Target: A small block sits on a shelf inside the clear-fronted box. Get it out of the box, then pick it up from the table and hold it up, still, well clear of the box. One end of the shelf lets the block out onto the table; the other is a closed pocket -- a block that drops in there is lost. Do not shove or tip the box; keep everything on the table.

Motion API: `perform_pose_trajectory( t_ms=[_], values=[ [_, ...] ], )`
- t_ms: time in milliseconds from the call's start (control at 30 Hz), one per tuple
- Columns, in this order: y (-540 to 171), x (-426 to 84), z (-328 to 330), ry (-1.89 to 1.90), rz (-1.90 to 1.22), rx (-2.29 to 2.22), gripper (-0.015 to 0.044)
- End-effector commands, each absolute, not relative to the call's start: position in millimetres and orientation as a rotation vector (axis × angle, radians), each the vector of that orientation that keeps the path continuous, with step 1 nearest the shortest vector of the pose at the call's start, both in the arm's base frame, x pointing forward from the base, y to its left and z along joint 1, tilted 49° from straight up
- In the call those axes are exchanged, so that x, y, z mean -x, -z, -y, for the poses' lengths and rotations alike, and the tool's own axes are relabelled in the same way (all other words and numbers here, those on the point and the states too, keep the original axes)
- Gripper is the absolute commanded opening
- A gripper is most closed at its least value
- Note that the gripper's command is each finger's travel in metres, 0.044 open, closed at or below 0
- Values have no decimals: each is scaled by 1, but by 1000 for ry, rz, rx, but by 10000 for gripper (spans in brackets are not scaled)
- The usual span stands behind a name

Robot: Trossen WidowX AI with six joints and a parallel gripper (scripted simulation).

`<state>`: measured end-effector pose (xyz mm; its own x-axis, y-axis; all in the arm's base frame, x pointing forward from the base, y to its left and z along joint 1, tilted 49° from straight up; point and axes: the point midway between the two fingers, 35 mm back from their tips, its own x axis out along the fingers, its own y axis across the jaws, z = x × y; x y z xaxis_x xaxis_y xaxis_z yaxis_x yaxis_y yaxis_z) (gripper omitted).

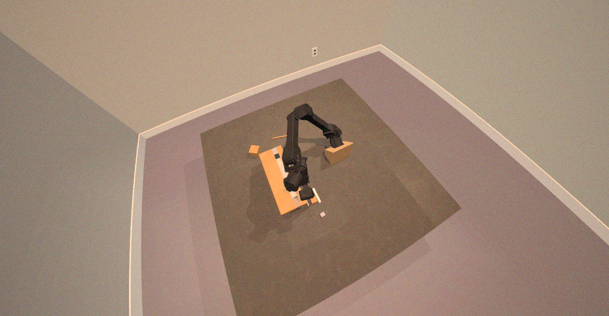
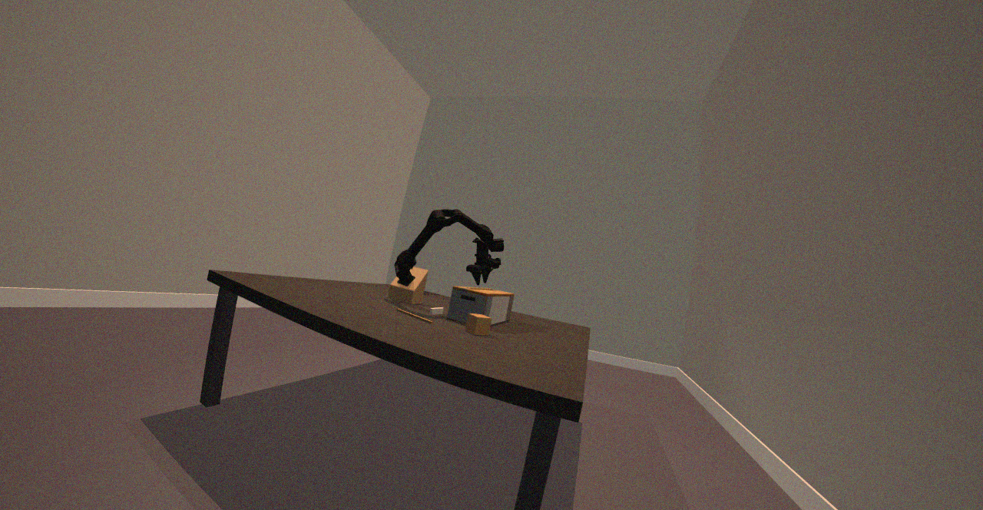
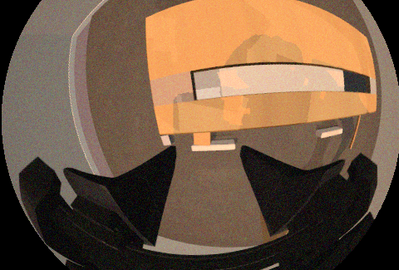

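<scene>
The arm arched from its base down over the box (image 2: 481, 303), claw (image 3: 206, 182) pointing downward, part open and empty (block out of the box) above the counter (image 2: 536, 359).

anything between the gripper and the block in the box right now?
No, the block is already out of the box, on the table beside it. The gripper, open and empty, hangs over the table beside the box. The shelf shows only through the narrow slot in the orange top.
</scene>
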<state>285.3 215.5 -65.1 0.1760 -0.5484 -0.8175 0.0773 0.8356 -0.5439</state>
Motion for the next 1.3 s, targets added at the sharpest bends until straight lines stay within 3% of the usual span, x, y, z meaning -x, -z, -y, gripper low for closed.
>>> perform_pose_trajectory(
  t_ms=[0, 667, 1267],
  values=[
    [72, -276, -229, -124, -1397, 1257, 285],
    [81, -261, -242, -1026, -1232, 2433, 285],
    [87, -250, -252, -1946, -739, 3280, 285]
  ],
)
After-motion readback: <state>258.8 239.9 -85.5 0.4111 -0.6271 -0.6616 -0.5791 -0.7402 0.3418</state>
